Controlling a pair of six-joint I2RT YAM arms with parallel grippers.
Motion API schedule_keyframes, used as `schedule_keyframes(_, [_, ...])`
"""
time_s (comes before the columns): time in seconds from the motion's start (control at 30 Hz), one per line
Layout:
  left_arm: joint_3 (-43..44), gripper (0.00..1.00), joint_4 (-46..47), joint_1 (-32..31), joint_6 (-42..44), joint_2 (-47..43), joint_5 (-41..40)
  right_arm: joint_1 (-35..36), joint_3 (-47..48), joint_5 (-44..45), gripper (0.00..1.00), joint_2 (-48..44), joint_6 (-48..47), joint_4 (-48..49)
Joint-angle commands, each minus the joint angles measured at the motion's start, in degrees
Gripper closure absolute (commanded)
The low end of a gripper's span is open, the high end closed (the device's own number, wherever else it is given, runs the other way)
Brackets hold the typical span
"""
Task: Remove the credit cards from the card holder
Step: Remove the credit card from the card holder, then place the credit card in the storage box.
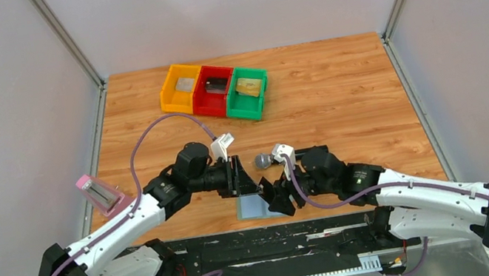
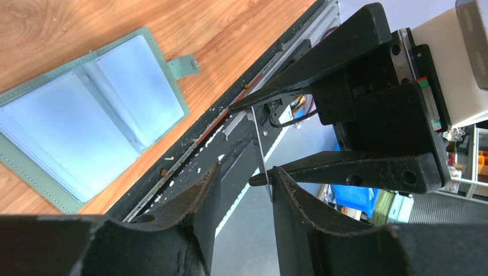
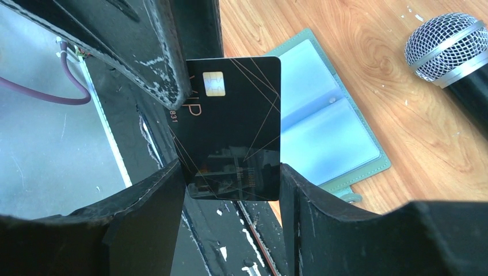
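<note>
**A black card (image 3: 236, 132) held clear for handover**

Clamped edge to edge by the right gripper (image 3: 233, 172), it is seemingly offered to the left gripper (image 2: 244, 178), open around its corner. The card holder (image 3: 328, 121) lies unfolded on the table (image 3: 374, 57) below.

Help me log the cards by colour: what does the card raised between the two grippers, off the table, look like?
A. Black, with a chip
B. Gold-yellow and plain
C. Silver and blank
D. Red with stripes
A: in the right wrist view the black card shows a chip and VIP lettering near its top edge.
</note>
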Motion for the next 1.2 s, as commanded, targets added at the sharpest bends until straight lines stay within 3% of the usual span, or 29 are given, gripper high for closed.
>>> schedule_keyframes(0.0, [2.22, 0.57, 2.05, -0.2, 1.35, 0.67, 2.67, 0.2, 2.97, -0.88, 0.54, 0.95, -1.12, 1.22])
schedule_keyframes(0.07, [2.17, 0.72, 1.98, -0.16, 1.51, 1.05, 2.69, 0.15, 3.2, -0.85, 0.54, 1.33, -0.94, 1.09])
schedule_keyframes(0.1, [2.19, 0.85, 1.83, -0.18, 1.59, 1.15, 2.53, 0.15, 3.22, -0.85, 0.53, 1.41, -0.91, 1.1])
schedule_keyframes(0.17, [2.25, 0.99, 1.05, -0.18, 1.83, 1.24, 1.16, 0.15, 3.15, -0.62, 0.51, 1.26, -0.75, 0.97])
schedule_keyframes(0.27, [2.76, 1.0, -0.65, -0.11, 2.77, 1.09, -2.61, 0.15, 3.24, 2.26, 0.42, 0.57, 0.47, 0.0])
schedule_keyframes(0.47, [4.84, 1.0, -1.48, 1.74, 4.86, 1.99, -5.38, 0.16, 3.87, 5.89, 0.04, -3.11, 3.71, -2.43])
schedule_keyframes(0.83, [18.08, 1.0, -7.69, 20.5, 15.26, 7.73, -3.17, 0.16, 2.06, 10.97, 0.01, -10.77, 10.49, -2.98])
schedule_keyframes(0.97, [25.69, 1.0, -8.06, 27.15, 17.95, 13.41, -2.72, 0.22, 1.38, 16.95, 0.0, -12.98, 11.91, -3.01])
schedule_keyframes(1.17, [37.65, 1.0, -7.54, 31.87, 21.83, 25.12, -2.85, 0.17, 1.98, 19.44, 0.0, -13.64, 12.36, -2.46])
